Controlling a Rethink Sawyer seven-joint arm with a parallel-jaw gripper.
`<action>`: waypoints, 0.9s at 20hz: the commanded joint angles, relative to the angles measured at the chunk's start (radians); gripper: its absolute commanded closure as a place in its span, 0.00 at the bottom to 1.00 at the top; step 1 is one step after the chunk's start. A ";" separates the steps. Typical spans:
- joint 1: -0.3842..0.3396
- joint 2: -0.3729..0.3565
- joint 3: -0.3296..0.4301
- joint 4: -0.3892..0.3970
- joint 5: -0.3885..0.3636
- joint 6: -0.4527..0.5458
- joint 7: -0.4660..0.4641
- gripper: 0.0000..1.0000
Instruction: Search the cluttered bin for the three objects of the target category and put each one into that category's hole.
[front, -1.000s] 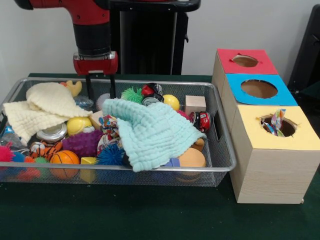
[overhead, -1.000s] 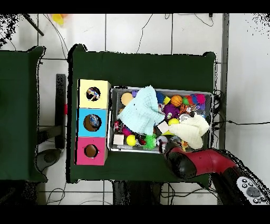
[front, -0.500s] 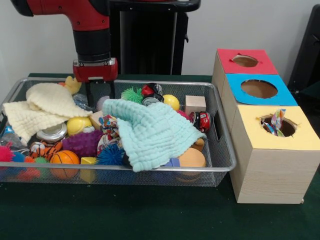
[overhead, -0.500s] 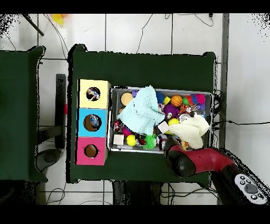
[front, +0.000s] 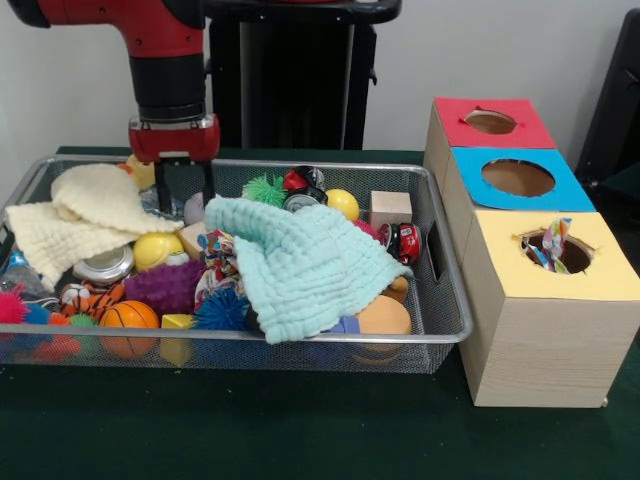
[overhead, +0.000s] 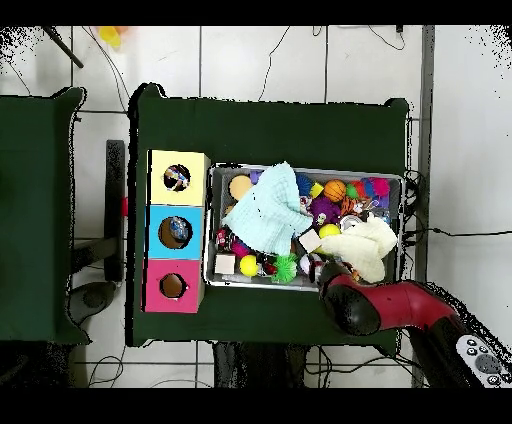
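1. Gripper hanging over the far side of the wire bin, fingers fully parted, nothing between them.
2. Cream cloth just beside it (front view, left); mint cloth on the other side.
3. Yellow-topped box well away, a wrapper poking from its hole.

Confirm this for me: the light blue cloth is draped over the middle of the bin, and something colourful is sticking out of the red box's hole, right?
Not quite. The light blue cloth does lie over the middle of the bin, but the colourful item sticks out of the yellow box, not the red box, whose hole looks empty. The front view shows this.
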 joint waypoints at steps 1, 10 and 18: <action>-0.071 -0.030 0.041 -0.039 -0.006 0.139 -0.128 0.00; -0.071 -0.035 0.051 -0.029 -0.021 0.147 -0.109 0.00; 0.100 0.169 -0.146 -0.134 -0.127 -0.082 0.096 0.00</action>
